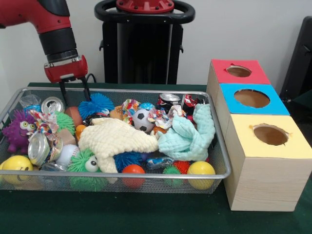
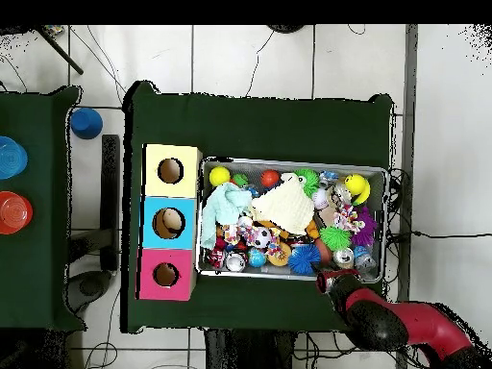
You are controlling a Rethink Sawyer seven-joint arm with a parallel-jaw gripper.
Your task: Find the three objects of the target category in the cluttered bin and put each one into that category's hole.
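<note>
The wire mesh bin (image 1: 146, 176) is full of mixed toys, and it also shows in the overhead view (image 2: 294, 163). A small tan toy burger bun peeks out behind the cream waffle cloth (image 1: 117, 139). No plush animal shows. My gripper (image 1: 74, 92) hangs open and empty over the bin's far left corner, above a reddish-brown ball. From overhead the gripper (image 2: 332, 279) is at the bin's lower right edge. Three boxes with holes stand beside the bin: red (image 1: 239, 71), blue (image 1: 251, 98) and yellow (image 1: 270, 134).
In the bin lie a mint cloth (image 1: 190, 134), a purple spiky ball (image 1: 17, 131), a blue spiky ball (image 1: 96, 105), a green spiky ball (image 1: 85, 165), a soccer ball (image 1: 142, 120), yellow balls (image 1: 201, 169) and crushed cans (image 1: 39, 148). Blue and red cups (image 2: 12, 184) stand on a side table.
</note>
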